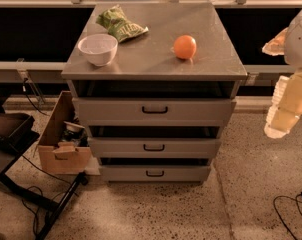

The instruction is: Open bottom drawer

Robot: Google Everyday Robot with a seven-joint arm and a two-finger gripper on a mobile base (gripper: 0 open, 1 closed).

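Note:
The grey metal cabinet (156,34) stands in the middle of the camera view with three drawers. The bottom drawer (121,174) is the lowest and narrowest, with a small black loop handle (155,173). A dark gap shows above its front. The middle drawer (116,147) and the top drawer (111,110) sit above it. My gripper (280,125) hangs at the right edge on the pale arm (297,91), level with the front edge of the cabinet top, well to the right of the cabinet and touching nothing.
On the cabinet top are a white bowl (98,49), a green bag (120,24) and an orange (184,47). A cardboard box (61,144) stands left of the cabinet. A black stand (41,204) and cables (291,211) lie on the speckled floor.

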